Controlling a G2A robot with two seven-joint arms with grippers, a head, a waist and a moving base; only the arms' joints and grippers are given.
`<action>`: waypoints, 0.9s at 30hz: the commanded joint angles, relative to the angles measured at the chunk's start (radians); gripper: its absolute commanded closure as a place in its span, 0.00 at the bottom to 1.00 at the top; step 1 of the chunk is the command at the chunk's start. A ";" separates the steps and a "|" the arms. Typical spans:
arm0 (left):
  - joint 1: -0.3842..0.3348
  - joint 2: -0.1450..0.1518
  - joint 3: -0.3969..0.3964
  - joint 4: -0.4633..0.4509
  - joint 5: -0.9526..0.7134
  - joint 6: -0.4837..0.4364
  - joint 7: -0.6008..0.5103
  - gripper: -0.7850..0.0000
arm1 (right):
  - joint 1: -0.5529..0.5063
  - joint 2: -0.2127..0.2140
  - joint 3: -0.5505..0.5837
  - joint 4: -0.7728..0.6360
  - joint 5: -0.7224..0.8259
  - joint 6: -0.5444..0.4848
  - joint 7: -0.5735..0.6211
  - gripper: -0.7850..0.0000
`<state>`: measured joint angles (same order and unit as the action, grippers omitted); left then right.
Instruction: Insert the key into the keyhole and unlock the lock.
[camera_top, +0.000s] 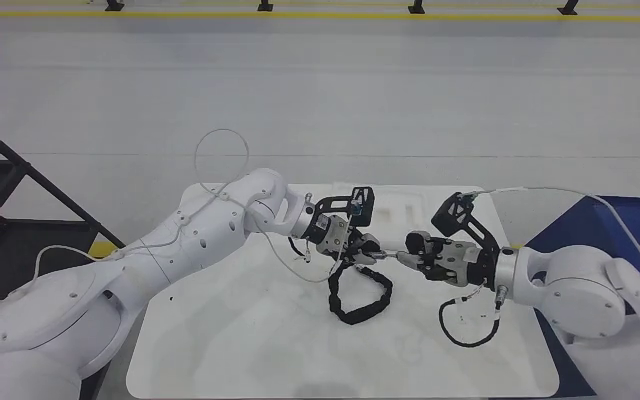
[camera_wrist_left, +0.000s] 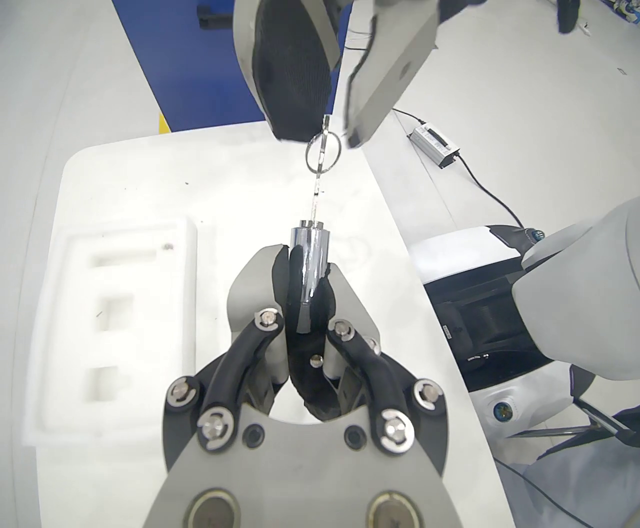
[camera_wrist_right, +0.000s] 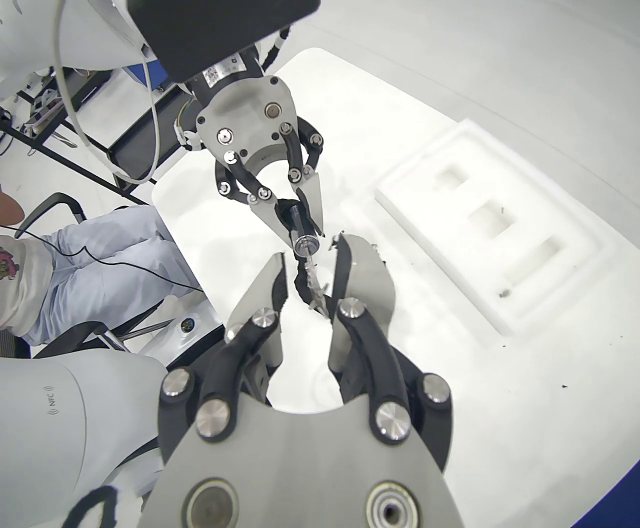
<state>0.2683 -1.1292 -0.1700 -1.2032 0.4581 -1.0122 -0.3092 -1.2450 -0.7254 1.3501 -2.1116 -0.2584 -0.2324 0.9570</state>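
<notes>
My left fingers (camera_wrist_left: 250, 290) clamp the lock (camera_wrist_left: 310, 250) above the tabletop (camera_wrist_left: 200, 175), presumably steadying its keyhole (camera_wrist_right: 306, 245) toward my right fingers (camera_wrist_right: 362, 280), parted narrowly around the key (camera_wrist_left: 316, 195), whose tip sits in it.

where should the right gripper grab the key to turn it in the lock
Take the key by its flat head, at the ring, coming along the shaft from the end away from the lock cylinder. The blade tip is at the keyhole and the left gripper clamps the cylinder, so only the head is free; it lies edge-on inside the open right gripper.
</notes>
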 joint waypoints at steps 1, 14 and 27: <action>0.009 -0.001 0.000 0.016 0.018 0.000 -0.002 1.00 | -0.002 0.001 0.003 0.001 -0.014 -0.029 0.003 0.00; 0.085 -0.017 0.000 0.144 0.146 0.000 -0.047 1.00 | 0.010 -0.005 -0.061 0.079 -0.154 -0.282 -0.037 0.00; 0.156 -0.084 0.000 0.249 0.329 0.000 0.064 0.00 | 0.038 -0.012 -0.090 0.167 -0.182 -0.375 -0.078 0.00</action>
<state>0.4238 -1.2093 -0.1700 -0.9622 0.7736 -1.0123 -0.2683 -1.2085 -0.7375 1.2604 -1.9476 -0.4416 -0.6043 0.8775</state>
